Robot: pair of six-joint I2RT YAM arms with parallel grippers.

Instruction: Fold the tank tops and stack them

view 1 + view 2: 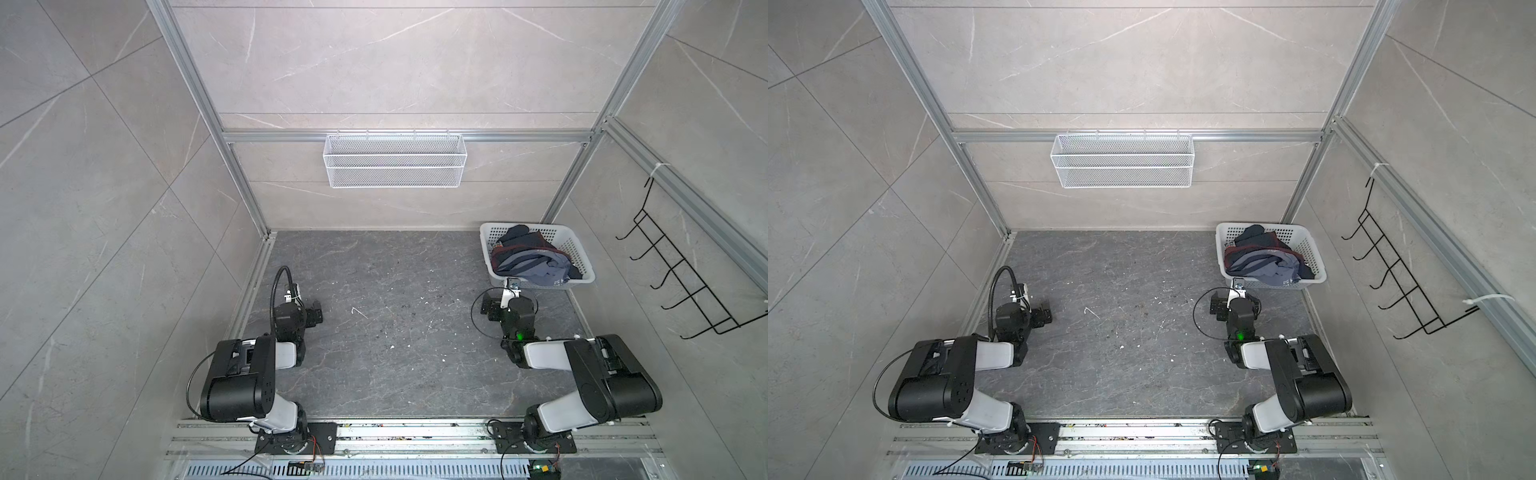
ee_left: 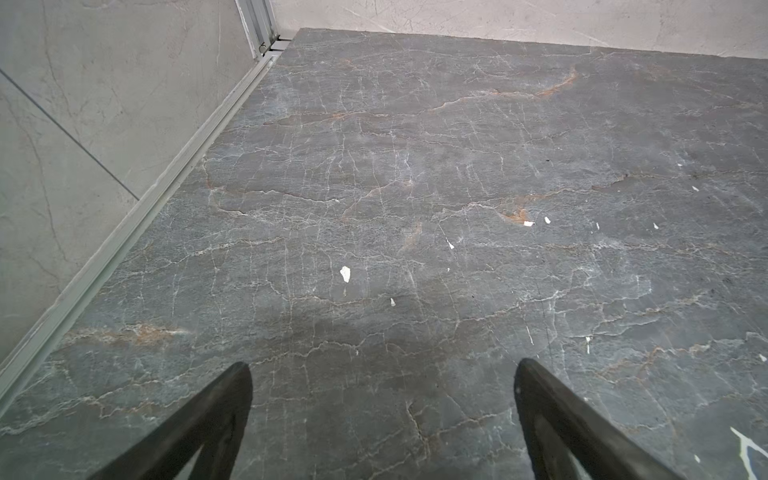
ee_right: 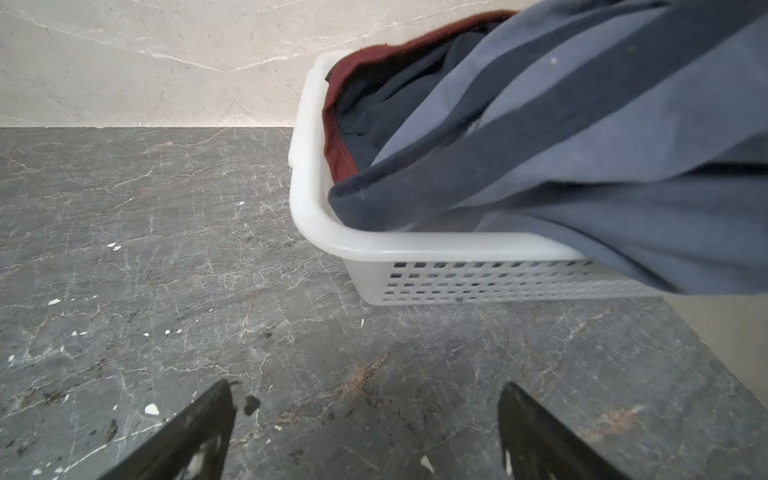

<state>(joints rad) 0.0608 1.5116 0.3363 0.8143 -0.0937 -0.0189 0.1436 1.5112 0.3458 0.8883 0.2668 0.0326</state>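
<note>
Both tank tops lie crumpled together in a white perforated basket [image 1: 575, 245] [image 1: 1308, 245] at the table's back right. The dark navy one with maroon trim [image 1: 519, 241] [image 3: 374, 104] is at the back. The slate-blue one with dark trim [image 1: 536, 266] [image 3: 602, 137] lies in front and hangs over the basket's near rim [image 3: 415, 245]. My right gripper [image 3: 365, 384] is open and empty, low over the table just short of the basket. My left gripper [image 2: 383, 362] is open and empty over bare table at the left, near the side rail.
The dark marble table [image 1: 395, 340] is speckled with small white chips. A white wire mesh basket [image 1: 395, 160] hangs on the back rail. A black wire hook rack [image 1: 681, 286] is fixed to the right wall. Aluminium frame posts stand at the back corners.
</note>
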